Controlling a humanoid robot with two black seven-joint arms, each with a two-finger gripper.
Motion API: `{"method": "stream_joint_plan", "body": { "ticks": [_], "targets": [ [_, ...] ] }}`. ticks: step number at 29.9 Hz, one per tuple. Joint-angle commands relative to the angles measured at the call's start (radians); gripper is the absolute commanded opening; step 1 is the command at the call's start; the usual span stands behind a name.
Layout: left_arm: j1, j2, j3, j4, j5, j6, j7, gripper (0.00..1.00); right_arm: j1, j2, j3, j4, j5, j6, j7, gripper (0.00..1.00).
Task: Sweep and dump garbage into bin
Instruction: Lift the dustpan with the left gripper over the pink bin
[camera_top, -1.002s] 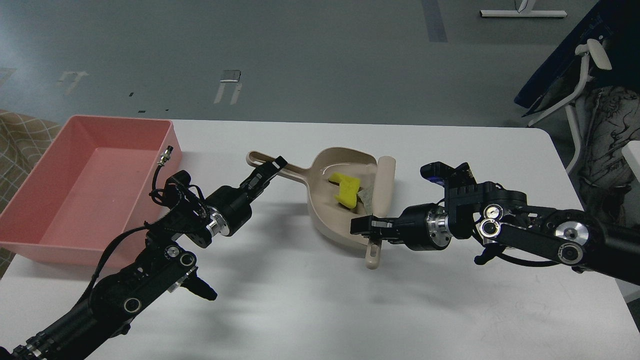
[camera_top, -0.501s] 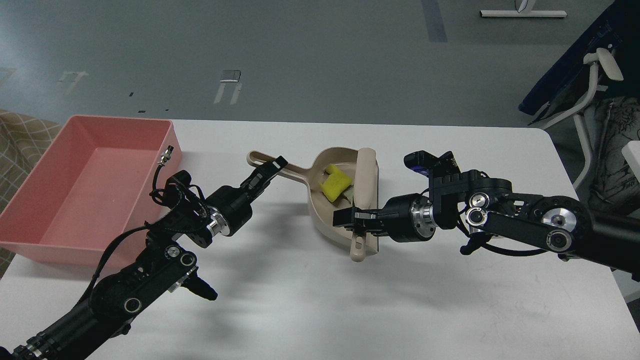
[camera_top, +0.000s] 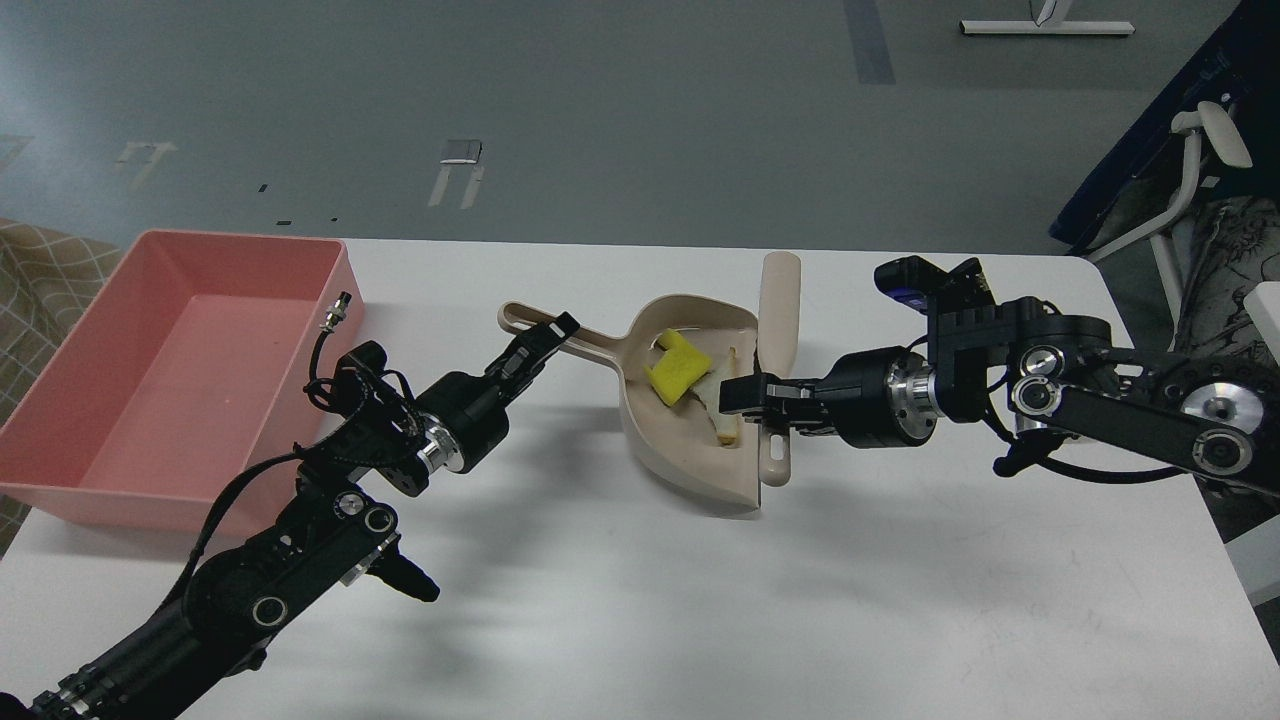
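Observation:
The beige dustpan (camera_top: 690, 450) lies mid-table with its mouth facing right. In it sit the bright yellow spongy piece (camera_top: 678, 368) and the white bread-like slice (camera_top: 722, 402). My left gripper (camera_top: 545, 338) is shut on the dustpan's long handle (camera_top: 600, 347). My right gripper (camera_top: 758, 396) is shut on a beige brush stick (camera_top: 778, 300), which stands along the right edge of the pan's mouth, beside the slice. The pink bin (camera_top: 200, 350) stands at the table's left end, with nothing in it, left of my left arm.
The white table (camera_top: 640, 600) ends just behind the pan and beneath my right arm. A chair and dark board (camera_top: 1190, 190) stand off the right end. Checkered fabric (camera_top: 40, 265) lies beyond the bin's left side.
My right gripper swept the brush left into the pan, pushing both scraps deeper, then drew back right and farther away. The left gripper and dustpan have barely moved.

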Motion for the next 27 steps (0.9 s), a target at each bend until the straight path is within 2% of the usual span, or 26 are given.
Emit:
{"method": "stream_joint_plan", "body": {
  "ticks": [1,8,15,21,27],
  "targets": [
    [-0.004,0.004,-0.001,-0.012,-0.076,-0.005,0.002,0.0,-0.003,-0.077,0.0,0.034,0.0,0.003,0.0,0.0],
    [-0.065,0.03,-0.01,-0.018,-0.295,-0.007,0.047,0.0,-0.055,-0.273,0.003,0.134,-0.002,0.015,0.006,0.0],
    [-0.117,0.093,-0.01,-0.019,-0.414,-0.027,0.053,0.0,-0.093,-0.402,0.006,0.191,-0.003,0.015,0.011,0.0],
    [-0.136,0.226,-0.013,-0.088,-0.539,-0.059,0.057,0.0,-0.119,-0.431,0.009,0.192,-0.005,0.015,0.017,0.0],
    [-0.128,0.462,-0.038,-0.193,-0.678,-0.108,0.057,0.0,-0.13,-0.425,0.012,0.191,-0.009,0.014,0.018,0.0]
  ]
}}
